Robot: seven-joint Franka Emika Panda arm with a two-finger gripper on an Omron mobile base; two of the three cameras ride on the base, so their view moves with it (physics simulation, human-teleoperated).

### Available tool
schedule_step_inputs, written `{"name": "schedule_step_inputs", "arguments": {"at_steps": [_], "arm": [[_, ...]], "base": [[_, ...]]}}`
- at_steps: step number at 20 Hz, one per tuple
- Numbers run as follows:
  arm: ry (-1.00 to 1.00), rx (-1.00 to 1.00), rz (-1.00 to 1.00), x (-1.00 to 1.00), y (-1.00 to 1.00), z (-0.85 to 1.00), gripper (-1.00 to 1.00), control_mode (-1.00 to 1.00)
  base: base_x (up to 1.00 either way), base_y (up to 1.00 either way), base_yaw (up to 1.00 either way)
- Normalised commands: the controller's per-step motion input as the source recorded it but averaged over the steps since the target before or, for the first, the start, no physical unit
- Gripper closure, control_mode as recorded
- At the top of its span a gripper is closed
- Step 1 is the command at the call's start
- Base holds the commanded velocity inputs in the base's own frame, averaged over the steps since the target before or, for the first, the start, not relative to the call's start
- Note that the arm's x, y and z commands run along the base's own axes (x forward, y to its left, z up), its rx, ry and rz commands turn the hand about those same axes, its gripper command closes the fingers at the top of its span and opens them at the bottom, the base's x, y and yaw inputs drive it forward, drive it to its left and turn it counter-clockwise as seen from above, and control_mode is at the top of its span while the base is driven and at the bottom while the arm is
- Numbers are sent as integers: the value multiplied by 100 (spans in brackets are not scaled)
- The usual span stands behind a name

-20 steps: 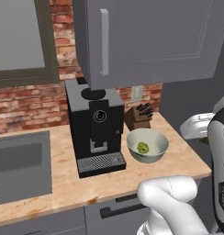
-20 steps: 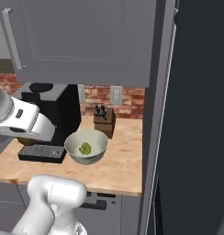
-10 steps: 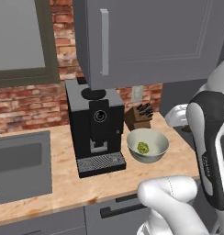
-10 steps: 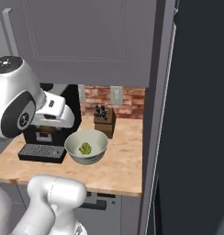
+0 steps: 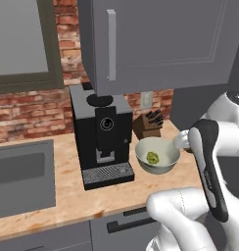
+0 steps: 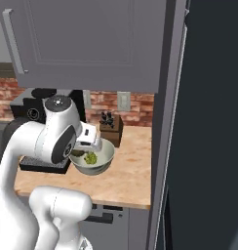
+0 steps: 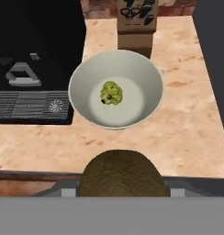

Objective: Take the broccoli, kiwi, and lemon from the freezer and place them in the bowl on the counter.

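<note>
Kiwi in your grip, bowl dead ahead on the counter.

Your gripper (image 7: 120,190) clamps the brown kiwi (image 7: 120,172); beyond it the bowl (image 7: 148,73) on the counter (image 7: 187,128) holds the broccoli (image 7: 111,92). Your arm (image 5: 209,162) reaches in beside the bowl.

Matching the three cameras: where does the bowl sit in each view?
Left base view: bowl right of centre, right of the coffee machine.
Right base view: lower left, partly behind the arm.
Hand view: centre.
Shared landmark: knife block just behind it.
</note>
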Motion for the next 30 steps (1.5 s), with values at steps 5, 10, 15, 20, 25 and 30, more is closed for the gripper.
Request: {"name": "schedule_step_inputs", "arguments": {"at_steps": [5,10,15,20,25,30], "arm": [[6,-1,-1,40,-4,-69,100,-100],[13,0,0,71,2,-9,100,-100],[5,0,0,65,0,0,100,-100],[12,0,0,65,-2,-17,100,-100],[7,0,0,50,-7,-47,100,-100],[1,0,0,24,-10,-46,100,-100]], "base": [[0,0,0],[0,0,0],[0,0,0],[0,0,0],[0,0,0],[0,0,0]]}}
